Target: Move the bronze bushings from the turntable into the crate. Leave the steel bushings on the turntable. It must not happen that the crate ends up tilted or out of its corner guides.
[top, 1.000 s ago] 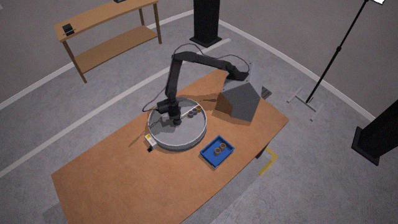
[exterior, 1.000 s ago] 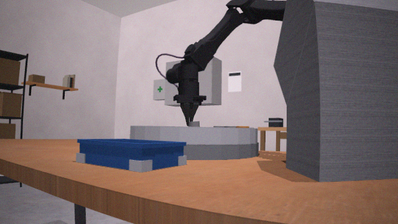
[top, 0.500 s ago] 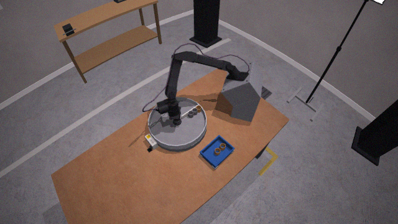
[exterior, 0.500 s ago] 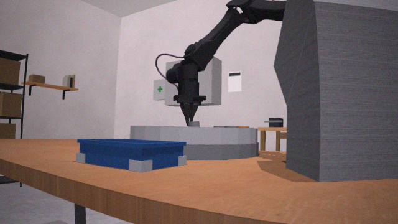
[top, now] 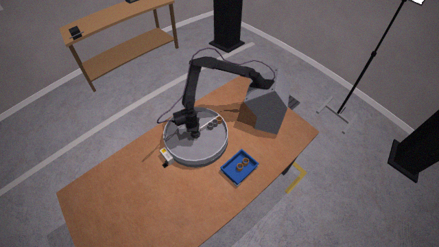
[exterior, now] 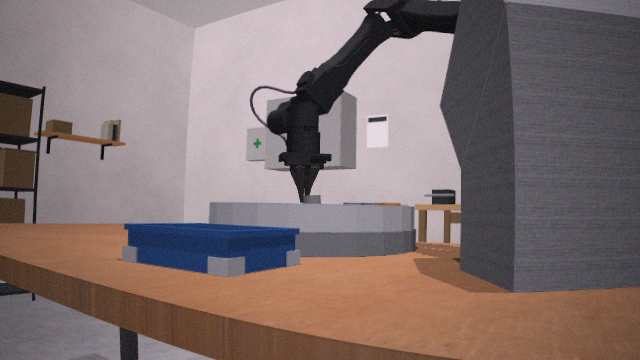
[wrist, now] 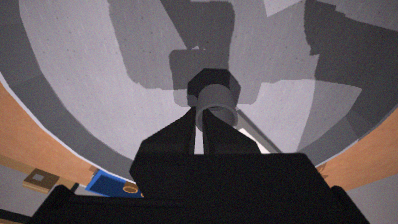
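Note:
My gripper is shut on the wall of a grey steel bushing, low over the middle of the turntable. The bushing sits off to one side of the fingertips, above a dark octagonal patch. Whether it touches anything below is unclear. Near the turntable's far rim are a steel bushing, another steel bushing and a bronze bushing, in a row. The blue crate holds two bronze bushings.
A thin white bar crosses part of the turntable beside the row. A small white box with a yellow button stands against the turntable's outside. The large grey pedestal stands beside the turntable. The turntable and crate both have raised rims.

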Robot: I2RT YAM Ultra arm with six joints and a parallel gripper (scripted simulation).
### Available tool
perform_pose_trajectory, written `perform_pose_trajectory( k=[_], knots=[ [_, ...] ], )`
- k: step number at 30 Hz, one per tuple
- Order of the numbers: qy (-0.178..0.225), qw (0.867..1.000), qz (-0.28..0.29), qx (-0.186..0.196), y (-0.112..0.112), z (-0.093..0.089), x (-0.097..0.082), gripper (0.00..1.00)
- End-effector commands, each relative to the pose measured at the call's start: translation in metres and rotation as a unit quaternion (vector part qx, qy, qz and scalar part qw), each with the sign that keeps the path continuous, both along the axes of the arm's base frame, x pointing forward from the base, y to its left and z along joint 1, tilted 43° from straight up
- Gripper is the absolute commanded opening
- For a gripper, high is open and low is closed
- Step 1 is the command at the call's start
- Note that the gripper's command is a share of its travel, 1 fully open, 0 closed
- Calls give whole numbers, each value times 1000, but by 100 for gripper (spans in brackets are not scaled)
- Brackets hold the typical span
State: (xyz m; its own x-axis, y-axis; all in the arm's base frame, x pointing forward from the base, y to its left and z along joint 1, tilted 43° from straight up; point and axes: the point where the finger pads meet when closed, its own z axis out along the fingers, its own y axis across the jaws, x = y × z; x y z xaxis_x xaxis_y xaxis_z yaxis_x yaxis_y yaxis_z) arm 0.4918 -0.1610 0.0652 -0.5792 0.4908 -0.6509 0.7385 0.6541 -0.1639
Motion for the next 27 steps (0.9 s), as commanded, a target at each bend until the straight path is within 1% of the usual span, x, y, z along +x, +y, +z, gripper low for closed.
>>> perform_pose_trajectory(
  k=[1, 17, 23, 27],
  knots=[
    [-18, 1000, 15, -6, 11, 20, 6, 0],
    [-26, 1000, 16, -5, 10, 21, 11, 0],
    [-16, 1000, 16, -4, 9, 9, 11, 0],
    [-14, 1000, 15, -4, 7, 6, 11, 0]
  ],
)
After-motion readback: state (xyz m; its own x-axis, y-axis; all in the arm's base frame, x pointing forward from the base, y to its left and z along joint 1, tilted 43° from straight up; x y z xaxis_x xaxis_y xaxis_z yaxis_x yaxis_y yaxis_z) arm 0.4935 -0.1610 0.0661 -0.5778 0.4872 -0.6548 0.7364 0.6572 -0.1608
